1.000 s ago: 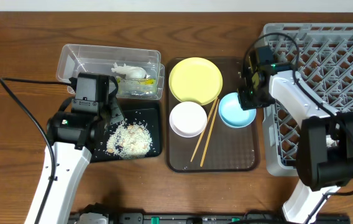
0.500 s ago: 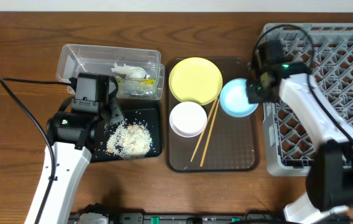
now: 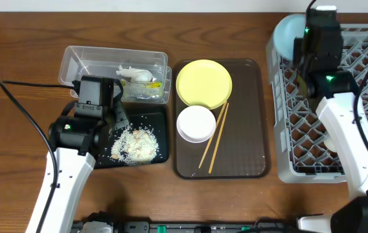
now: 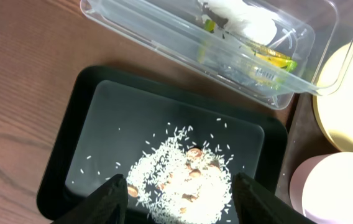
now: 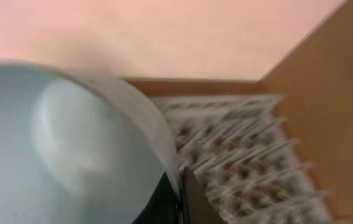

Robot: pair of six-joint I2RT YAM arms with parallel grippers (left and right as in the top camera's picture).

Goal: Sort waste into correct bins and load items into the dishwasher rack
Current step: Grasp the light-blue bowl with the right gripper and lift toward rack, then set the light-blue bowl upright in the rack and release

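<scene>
Right wrist view, right fingers (image 5: 178,200) pinching rim of light blue bowl (image 5: 71,143), glossy, blurred, left fingers (image 4: 179,200) spread, empty

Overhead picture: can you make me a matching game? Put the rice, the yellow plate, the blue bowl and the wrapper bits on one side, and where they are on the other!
Things
1. rice
2. yellow plate
3. light blue bowl
4. wrapper scraps

Places
A. in the clear tub
B. gripped by the right tool, over a corner of the grey rack
C. on the brown serving tray
D. in the black tray

Pairs: 1-D, 2-C, 3-B, 4-A
</scene>
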